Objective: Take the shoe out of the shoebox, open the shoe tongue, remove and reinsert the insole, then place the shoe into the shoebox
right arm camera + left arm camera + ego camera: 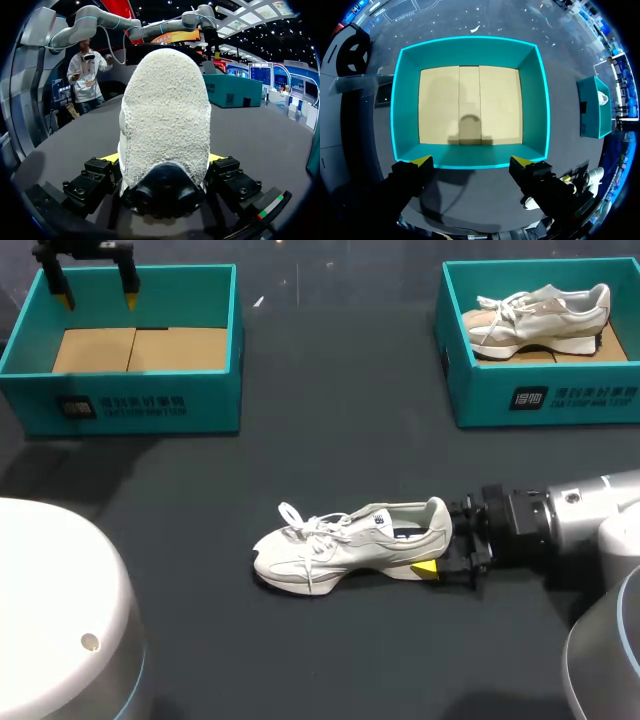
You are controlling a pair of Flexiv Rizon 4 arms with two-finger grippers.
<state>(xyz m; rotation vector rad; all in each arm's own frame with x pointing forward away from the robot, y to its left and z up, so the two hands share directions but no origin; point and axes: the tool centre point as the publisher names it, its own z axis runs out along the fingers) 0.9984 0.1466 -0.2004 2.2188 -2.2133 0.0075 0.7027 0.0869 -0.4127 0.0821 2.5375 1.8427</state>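
Note:
A white sneaker (340,545) lies on the dark table near the middle front, toe to the left, laces loose. My right gripper (436,546) comes in from the right and is shut on its heel. In the right wrist view the fuzzy heel (165,115) fills the space between the fingers (107,158), which press on both sides. My left gripper (97,295) hangs open above the near side of the empty teal shoebox (120,405) at the back left. In the left wrist view that gripper (471,162) holds nothing and the shoebox (540,100) shows a bare cardboard floor.
A second teal shoebox (540,395) at the back right holds another white sneaker (540,315). A white rounded housing (60,610) fills the front left corner. Open dark tabletop (330,420) lies between the two boxes.

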